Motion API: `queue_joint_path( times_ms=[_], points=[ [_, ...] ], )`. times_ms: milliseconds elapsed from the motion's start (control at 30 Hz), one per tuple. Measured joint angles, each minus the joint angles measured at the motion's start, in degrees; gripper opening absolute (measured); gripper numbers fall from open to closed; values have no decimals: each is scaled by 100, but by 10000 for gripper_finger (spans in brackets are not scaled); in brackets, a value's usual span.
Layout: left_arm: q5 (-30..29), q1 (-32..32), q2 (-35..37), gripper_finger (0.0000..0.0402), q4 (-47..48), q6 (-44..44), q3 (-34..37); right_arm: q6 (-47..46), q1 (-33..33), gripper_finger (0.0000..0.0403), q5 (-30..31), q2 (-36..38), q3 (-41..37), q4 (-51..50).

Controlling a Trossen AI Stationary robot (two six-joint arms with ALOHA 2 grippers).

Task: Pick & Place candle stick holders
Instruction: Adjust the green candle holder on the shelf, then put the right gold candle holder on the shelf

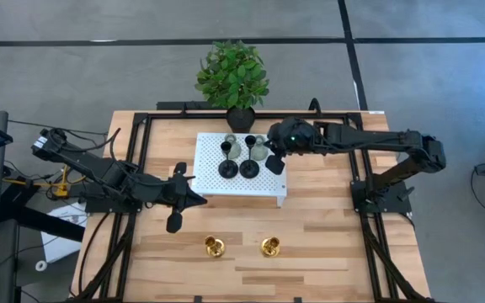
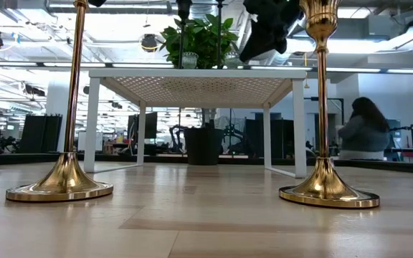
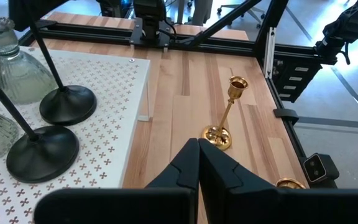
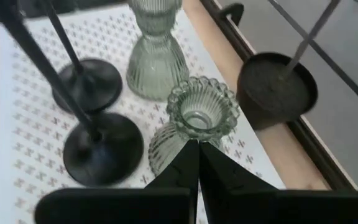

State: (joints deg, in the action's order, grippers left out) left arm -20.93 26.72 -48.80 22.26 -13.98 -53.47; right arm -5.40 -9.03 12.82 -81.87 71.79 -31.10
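Two black holders (image 1: 227, 167) (image 1: 249, 167) and two grey-green holders (image 1: 234, 150) (image 1: 259, 153) stand upright on the white perforated platform (image 1: 217, 187). Two gold holders (image 1: 215, 246) (image 1: 269, 246) stand on the table nearer the front; they also show in the low view (image 2: 62, 183) (image 2: 327, 190). My left gripper (image 1: 195, 196) (image 3: 197, 155) is shut and empty at the platform's near left corner. My right gripper (image 1: 274, 162) (image 4: 197, 155) is shut, low beside the right grey-green holder (image 4: 201, 115). My right gripper's shut fingertips stand right at the body of the right grey-green holder (image 4: 166, 146), coming from the table's right side and slanting down. I cannot tell whether they touch it. The holder stands upright on the platform.
A green plant (image 1: 232, 74) in a black pot (image 4: 277, 87) stands behind the platform at the far edge. Black frame rails (image 1: 137, 168) run along the table's sides. A person (image 2: 364, 132) sits in the room beyond the table.
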Motion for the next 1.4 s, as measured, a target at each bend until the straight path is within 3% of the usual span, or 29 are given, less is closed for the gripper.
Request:
queue_joint_path(
  times_ms=[967,1400],
  points=[
    [-1,0,0,3,0,2,-1,-12,-88,0,-361,2,0,278],
    [-2,0,0,3,2,2,0,-733,737,0,-226,1043,9,-753]
  ],
)
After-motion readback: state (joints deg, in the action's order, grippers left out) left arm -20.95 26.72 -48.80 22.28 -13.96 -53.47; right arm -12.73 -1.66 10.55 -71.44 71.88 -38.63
